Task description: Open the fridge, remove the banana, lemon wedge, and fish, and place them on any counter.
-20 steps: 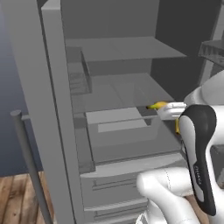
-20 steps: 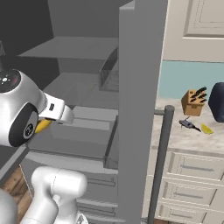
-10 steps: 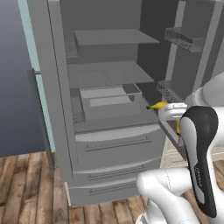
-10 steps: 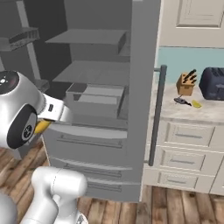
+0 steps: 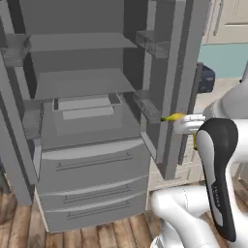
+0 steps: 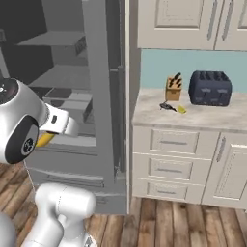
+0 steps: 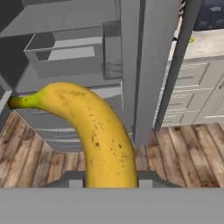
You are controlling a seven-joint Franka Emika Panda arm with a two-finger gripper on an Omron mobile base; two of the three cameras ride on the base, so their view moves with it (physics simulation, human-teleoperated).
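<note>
The open fridge door [image 6: 103, 96] stands edge-on between the arm and the counter [image 6: 212, 118]. Knife block [image 6: 173, 89] and toaster [image 6: 210, 88] crowd its far edge; its near strip lies bare.

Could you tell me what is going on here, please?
The robot arm is carrying the banana in its gripper, out in front of the open fridge. On the counter to the right, the fish and the lemon wedge already lie side by side in front of a knife block and a toaster. The banana has not yet been set down.
</note>
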